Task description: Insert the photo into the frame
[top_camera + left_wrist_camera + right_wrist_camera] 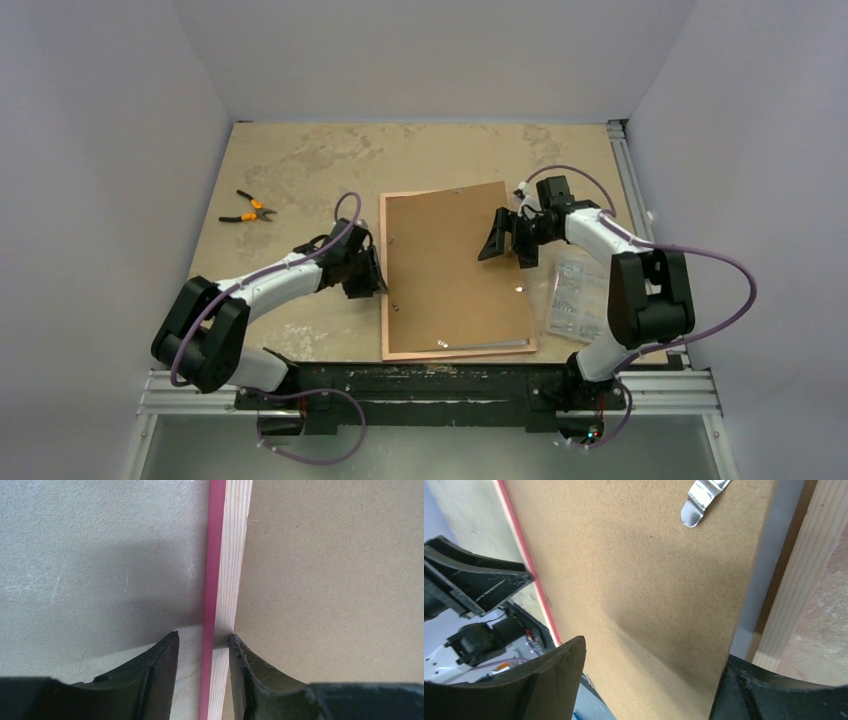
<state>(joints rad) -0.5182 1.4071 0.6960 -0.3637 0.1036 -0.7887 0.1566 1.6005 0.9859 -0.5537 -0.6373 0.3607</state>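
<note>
Mid-table, the frame (384, 285) lies back-up with a brown backing board (455, 265) skewed on it; can't see the photo. Left end effector (204, 634) straddles the left rail, half-spread; right end effector (651, 650) gapes wide, empty. Probably light and stiff, so grab it by the rails.

Bright, even light; soft shadows.

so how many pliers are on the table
1: the orange-handled pliers lie on the table's far left part, left of the frame and apart from it. No sign of others hidden.
</note>
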